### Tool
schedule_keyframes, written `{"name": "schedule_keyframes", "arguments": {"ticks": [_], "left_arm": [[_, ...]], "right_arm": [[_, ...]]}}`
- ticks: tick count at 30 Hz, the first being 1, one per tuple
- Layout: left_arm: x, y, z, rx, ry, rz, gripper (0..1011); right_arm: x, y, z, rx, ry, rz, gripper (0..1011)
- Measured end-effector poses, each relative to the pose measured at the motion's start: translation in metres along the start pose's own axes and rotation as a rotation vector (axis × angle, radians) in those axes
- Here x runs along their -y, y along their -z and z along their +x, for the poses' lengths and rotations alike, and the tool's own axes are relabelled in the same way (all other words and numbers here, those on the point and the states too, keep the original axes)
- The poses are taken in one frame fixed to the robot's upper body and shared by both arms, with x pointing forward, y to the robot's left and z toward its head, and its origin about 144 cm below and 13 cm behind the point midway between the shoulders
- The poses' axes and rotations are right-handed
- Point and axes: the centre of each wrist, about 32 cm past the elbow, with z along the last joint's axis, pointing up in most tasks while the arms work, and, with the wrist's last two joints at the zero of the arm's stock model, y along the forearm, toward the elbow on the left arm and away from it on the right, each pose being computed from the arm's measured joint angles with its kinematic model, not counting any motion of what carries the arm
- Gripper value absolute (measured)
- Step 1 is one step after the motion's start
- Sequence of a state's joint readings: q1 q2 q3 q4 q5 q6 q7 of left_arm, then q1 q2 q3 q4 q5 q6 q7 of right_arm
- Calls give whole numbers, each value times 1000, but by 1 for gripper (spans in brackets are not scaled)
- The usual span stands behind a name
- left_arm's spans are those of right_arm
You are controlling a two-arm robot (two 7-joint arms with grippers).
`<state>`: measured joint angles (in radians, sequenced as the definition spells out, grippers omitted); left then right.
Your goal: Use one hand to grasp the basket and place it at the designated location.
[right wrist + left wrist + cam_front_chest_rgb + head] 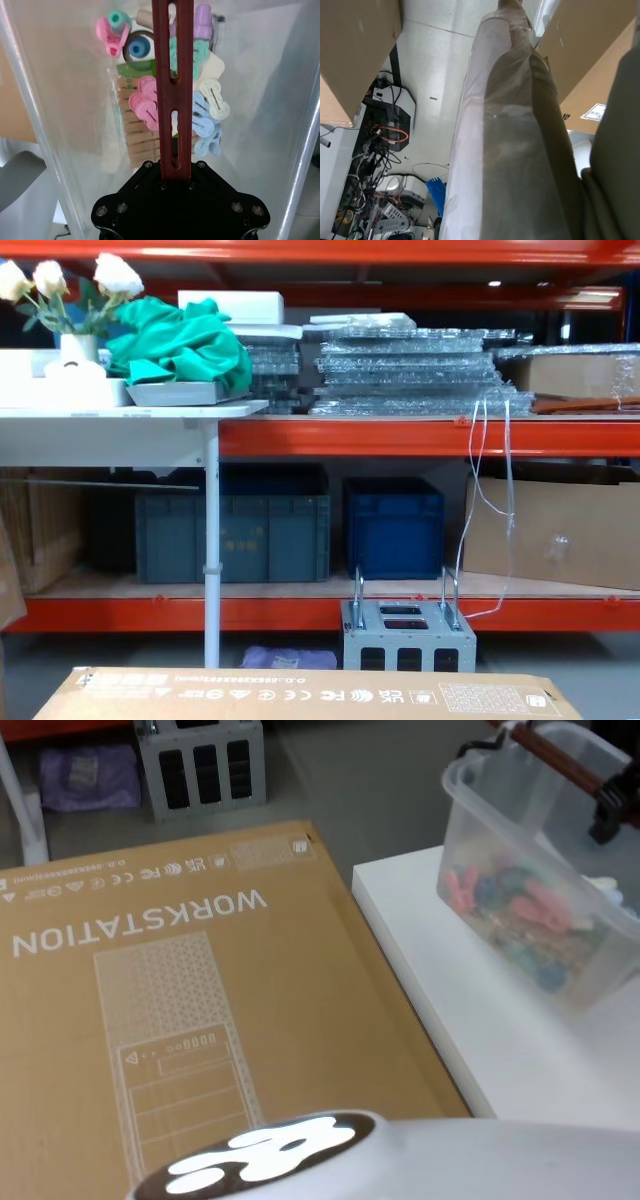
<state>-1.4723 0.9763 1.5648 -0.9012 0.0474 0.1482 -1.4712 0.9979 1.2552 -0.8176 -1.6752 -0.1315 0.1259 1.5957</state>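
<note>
The basket (520,830), a translucent whitish tub, is at the far right over the white table (470,1040) and looks tilted. I cannot tell whether its bottom touches the table. Coloured clothespins (520,905) lie inside it. Its red-brown bar handle (560,760) runs along the top. My right gripper (606,815) is black and grips that handle near the right edge. In the right wrist view, the handle (172,75) runs straight into my right gripper (175,175), which is shut on it, with the pegs (205,117) below.
A large cardboard box (180,1000) printed "WORKSTATION" lies left of the white table, touching its edge. A grey metal unit (407,635) stands on the floor beyond it. Dark crates (235,535) sit on the low shelf. A plastic-wrapped roll (500,150) is in the left wrist view.
</note>
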Motion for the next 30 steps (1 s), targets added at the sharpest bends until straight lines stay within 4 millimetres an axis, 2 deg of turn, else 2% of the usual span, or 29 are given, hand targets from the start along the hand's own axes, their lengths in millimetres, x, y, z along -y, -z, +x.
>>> {"name": "schedule_keyframes", "arguments": {"ticks": [5,12,17,26,30], "left_arm": [[0,0,0,0,0,0,0],[0,0,0,0,0,0,0],[0,0,0,0,0,0,0],[0,0,0,1,0,0,0],[0,0,0,0,0,0,0]], "right_arm": [[5,-10,26,68,5,-4,1],[3,-19,48,126,4,3,1],[0,-31,72,191,10,14,0],[-12,-57,111,319,-4,48,1],[-16,-66,122,360,-11,56,1]]}}
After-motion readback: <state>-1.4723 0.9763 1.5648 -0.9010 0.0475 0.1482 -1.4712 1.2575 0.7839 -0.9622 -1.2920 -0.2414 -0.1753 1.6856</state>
